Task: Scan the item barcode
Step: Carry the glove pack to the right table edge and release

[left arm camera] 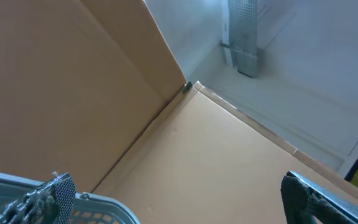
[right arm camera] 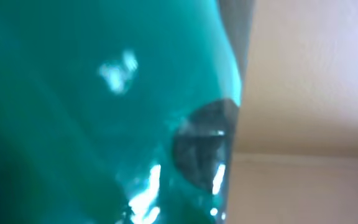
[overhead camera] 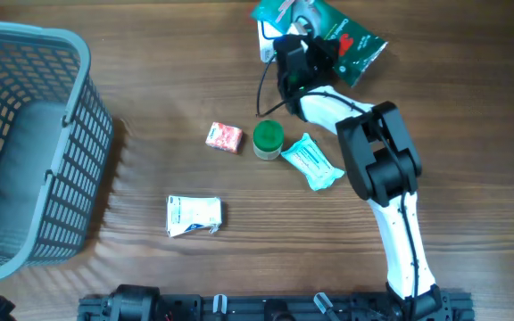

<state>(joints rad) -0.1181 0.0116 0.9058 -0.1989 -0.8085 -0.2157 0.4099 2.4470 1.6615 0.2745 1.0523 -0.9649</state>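
R gripper (overhead camera: 296, 42) is pinching the green packet (overhead camera: 355, 45). Glossy film may be slipping or glaring, spoiling the scan. L gripper (left arm camera: 179, 200) is sitting spread wide, idle.

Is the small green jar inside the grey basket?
No, the green jar stands on the wooden table, apart from the basket, between a pink packet and a pale blue packet.

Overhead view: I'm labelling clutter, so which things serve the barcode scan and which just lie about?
In the job: glossy green foil packet; right gripper shut on it.
Lying about: grey plastic basket; small pink box; round green-lidded jar; pale blue sachet; white paper packet.
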